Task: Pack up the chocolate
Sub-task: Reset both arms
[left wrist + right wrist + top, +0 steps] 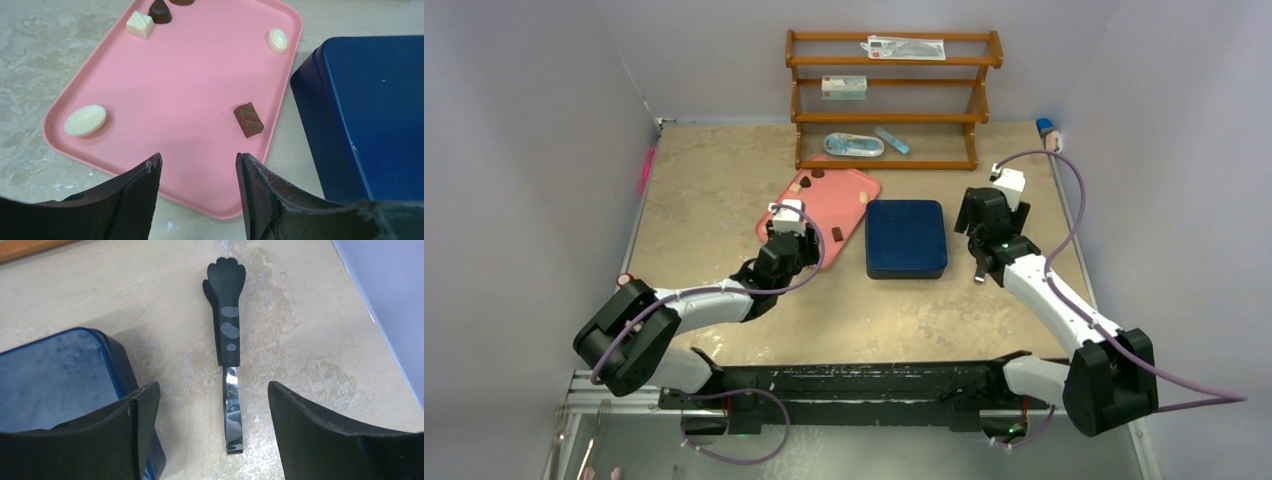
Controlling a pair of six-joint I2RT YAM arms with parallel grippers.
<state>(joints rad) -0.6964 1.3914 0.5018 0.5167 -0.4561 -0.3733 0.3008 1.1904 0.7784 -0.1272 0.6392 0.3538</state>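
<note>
Several pieces of chocolate lie on the pink tray [190, 75]: a dark bar [248, 120], a cream oval [85, 120], a cream swirl [277, 40], and a cream square [139, 24] next to a dark piece [160, 11]. My left gripper [198, 157] hangs open over the tray's near edge, with nothing between its fingers. Right of the tray sits the dark blue box [906, 237] with its lid on. My right gripper [214, 385] stands wide open just right of the box, above the handle end of the tongs.
Black paw-headed tongs [227, 325] with a shiny metal handle lie on the table between the box [55, 380] and the table's right edge. A wooden rack [889, 100] holding packets stands at the back.
</note>
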